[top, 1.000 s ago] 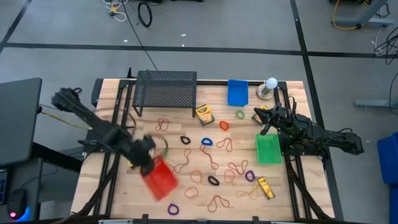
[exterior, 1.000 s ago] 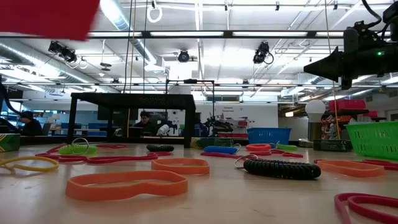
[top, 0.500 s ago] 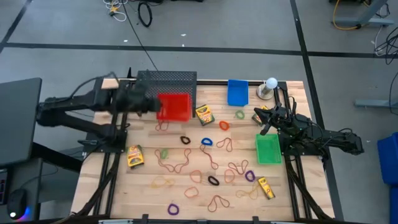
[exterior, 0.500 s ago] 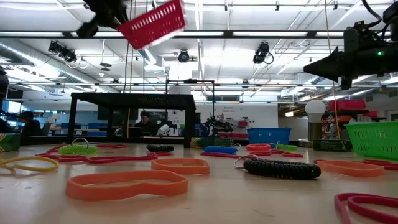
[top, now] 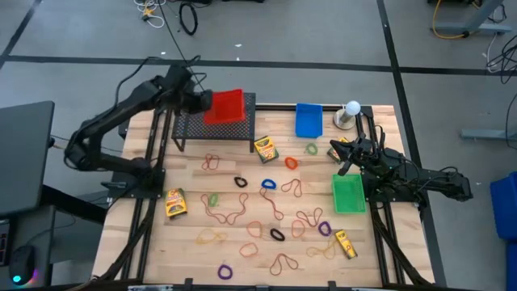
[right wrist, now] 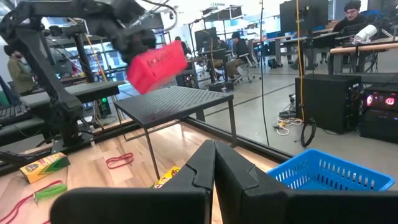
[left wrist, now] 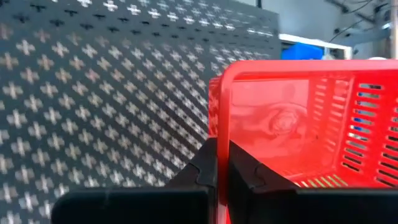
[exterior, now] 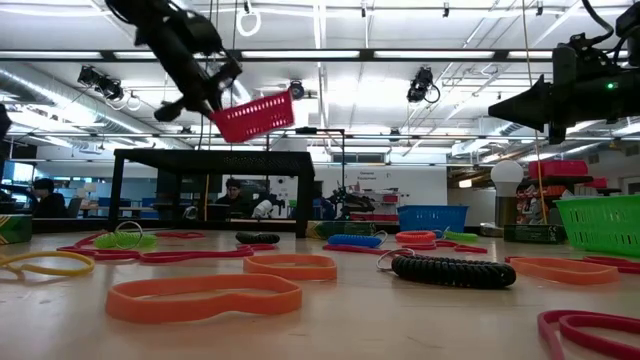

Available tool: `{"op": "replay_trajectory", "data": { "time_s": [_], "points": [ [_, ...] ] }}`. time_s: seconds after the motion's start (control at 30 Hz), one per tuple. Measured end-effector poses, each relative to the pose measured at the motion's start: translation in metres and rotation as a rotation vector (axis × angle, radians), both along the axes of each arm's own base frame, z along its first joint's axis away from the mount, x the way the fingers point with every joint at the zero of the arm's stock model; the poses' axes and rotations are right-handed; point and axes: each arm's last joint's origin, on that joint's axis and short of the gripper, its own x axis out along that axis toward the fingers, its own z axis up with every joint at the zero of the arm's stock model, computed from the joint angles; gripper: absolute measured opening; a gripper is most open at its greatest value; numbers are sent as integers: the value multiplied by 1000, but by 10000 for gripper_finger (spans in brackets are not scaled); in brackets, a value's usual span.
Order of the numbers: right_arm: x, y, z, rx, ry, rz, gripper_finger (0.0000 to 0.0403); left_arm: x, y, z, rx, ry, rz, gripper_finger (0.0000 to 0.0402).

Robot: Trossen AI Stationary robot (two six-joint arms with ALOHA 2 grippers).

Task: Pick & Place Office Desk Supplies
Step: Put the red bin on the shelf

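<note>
Your left gripper (top: 199, 102) pinches the red basket (top: 225, 106) by its rim, above the black mesh shelf (top: 215, 114). Lower it level onto the shelf top before releasing. Rubber bands (top: 267, 184) and crayon boxes (top: 265, 149) lie on the worktop (top: 242, 267) in front of the shelf. Your right gripper (top: 343, 153) waits beyond them, pressed together, empty.

My left wrist view cuts off the red slatted plastic basket (left wrist: 292, 124) at three o'clock. The dark perforated metal shelf (top: 216, 117) hides the tabletop beneath. In the low view, the yellow crayon box (exterior: 14, 229) is clipped at nine o'clock.
</note>
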Motion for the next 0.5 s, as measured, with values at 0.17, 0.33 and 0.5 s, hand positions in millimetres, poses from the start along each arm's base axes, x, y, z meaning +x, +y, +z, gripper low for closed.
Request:
{"op": "replay_trajectory", "data": {
  "time_s": [0.17, 0.33, 0.5],
  "points": [
    [0, 0, 0, 0, 0, 0, 11, 15, 33, 5, 32, 29, -14, 11],
    [0, 0, 0, 0, 0, 0, 11, 31, 57, 9, 25, 109, -11, 11],
    [0, 0, 0, 0, 0, -1, 11, 48, 71, 4, -1, 165, -8, 12]
  ]
}}
